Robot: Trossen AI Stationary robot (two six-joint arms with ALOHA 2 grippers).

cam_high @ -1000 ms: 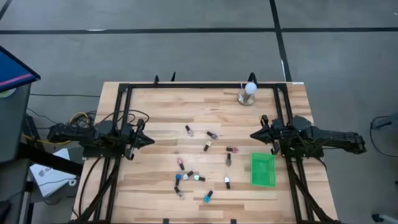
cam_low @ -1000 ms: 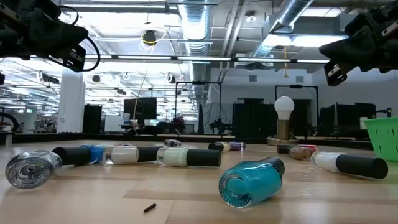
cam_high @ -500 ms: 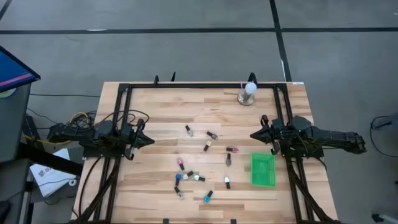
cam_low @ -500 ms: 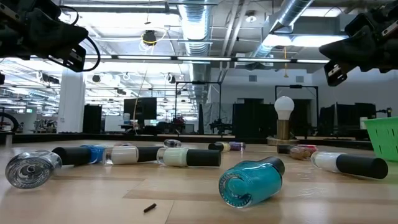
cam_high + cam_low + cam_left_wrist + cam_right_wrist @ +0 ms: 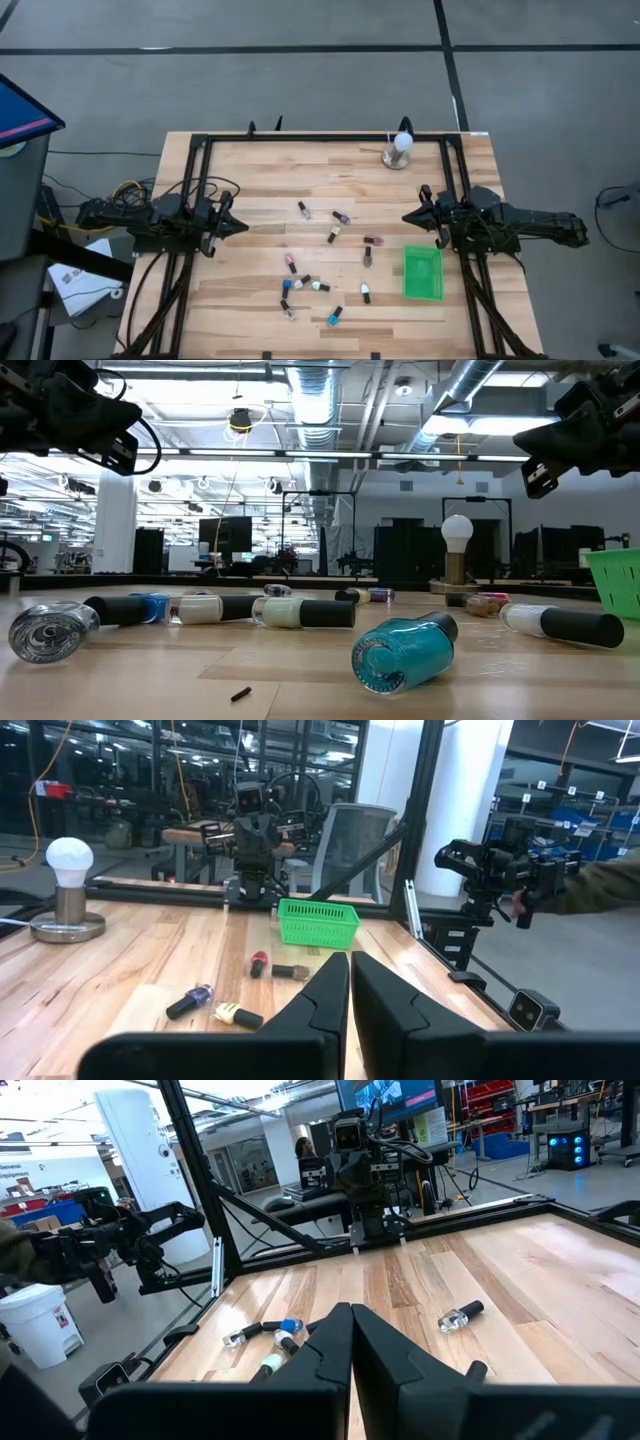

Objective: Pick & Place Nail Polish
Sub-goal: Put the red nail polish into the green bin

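Several tiny nail polish bottles (image 5: 318, 260) lie on their sides on the wooden table's middle; a teal one (image 5: 403, 651) lies nearest in the low view, a clear one (image 5: 50, 630) at its left. My left gripper (image 5: 243, 225) hovers shut and empty at the table's left, its fingers together in the left wrist view (image 5: 349, 988). My right gripper (image 5: 406, 217) hovers shut and empty at the table's right, to the right of the bottles, its fingers together in the right wrist view (image 5: 351, 1342).
A green basket (image 5: 422, 273) stands at the right, near my right gripper. A white bulb on a round metal base (image 5: 398, 153) stands at the far edge. A black frame (image 5: 320, 138) borders the table. Bare wood lies between my left gripper and the bottles.
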